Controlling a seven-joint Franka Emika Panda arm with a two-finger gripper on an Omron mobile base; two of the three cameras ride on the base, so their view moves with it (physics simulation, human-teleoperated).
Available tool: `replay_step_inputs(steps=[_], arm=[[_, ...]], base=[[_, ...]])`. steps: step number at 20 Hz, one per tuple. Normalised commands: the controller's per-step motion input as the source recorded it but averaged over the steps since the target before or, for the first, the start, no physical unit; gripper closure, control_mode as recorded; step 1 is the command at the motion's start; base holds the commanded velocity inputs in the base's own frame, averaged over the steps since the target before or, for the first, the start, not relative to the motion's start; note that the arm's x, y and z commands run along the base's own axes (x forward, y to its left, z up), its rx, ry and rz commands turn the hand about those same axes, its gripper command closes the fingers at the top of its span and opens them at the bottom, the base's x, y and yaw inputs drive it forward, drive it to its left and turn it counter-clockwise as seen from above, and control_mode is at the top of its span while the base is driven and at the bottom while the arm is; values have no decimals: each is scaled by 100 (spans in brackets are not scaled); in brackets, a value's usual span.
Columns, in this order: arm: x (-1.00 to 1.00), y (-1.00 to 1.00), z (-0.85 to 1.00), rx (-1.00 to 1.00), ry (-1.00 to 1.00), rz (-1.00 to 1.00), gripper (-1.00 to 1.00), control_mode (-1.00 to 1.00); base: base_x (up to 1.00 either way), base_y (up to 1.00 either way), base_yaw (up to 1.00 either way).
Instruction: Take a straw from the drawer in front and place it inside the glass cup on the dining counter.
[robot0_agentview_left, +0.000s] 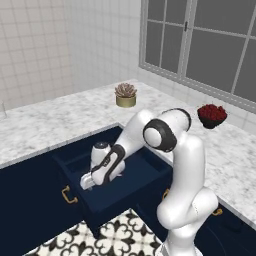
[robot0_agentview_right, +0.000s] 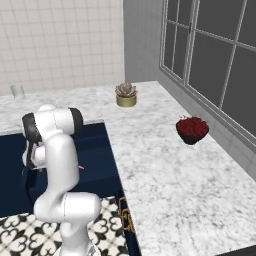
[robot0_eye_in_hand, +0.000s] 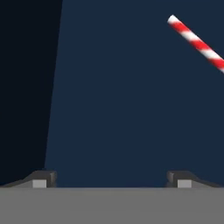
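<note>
The navy drawer (robot0_agentview_left: 120, 197) stands pulled out, and my arm reaches down into it. My gripper (robot0_agentview_left: 86, 184) hangs open inside the box, and nothing is between its fingertips (robot0_eye_in_hand: 43, 179). In the hand view the straw (robot0_eye_in_hand: 197, 41), striped red and white, lies on the drawer floor (robot0_eye_in_hand: 122, 100) at the upper right, well away from my gripper (robot0_eye_in_hand: 111, 181). A short piece of the straw (robot0_agentview_right: 80, 166) peeks out beside my arm in the right base view. The small clear glass cup (robot0_agentview_right: 17, 91) stands far off at the back left on the marble dining counter (robot0_agentview_right: 60, 97).
A potted succulent (robot0_agentview_left: 125, 94) sits on the marble top behind the drawer. A dark bowl of red fruit (robot0_agentview_left: 212, 115) stands to the right by the window. Brass handles (robot0_agentview_left: 68, 196) mark the neighbouring navy fronts. Patterned floor tiles (robot0_agentview_left: 120, 235) lie below the drawer.
</note>
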Motion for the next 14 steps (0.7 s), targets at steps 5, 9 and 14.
replay_step_inputs(steps=[5,9,14], arm=[[23,0,58,0,-2,-6,-100,-100],[61,-35,16,0,0,-10,-100,-100],[58,-28,-4,-3,0,-3,-100,-100]], base=[[0,0,0],[0,0,0],[0,0,0]])
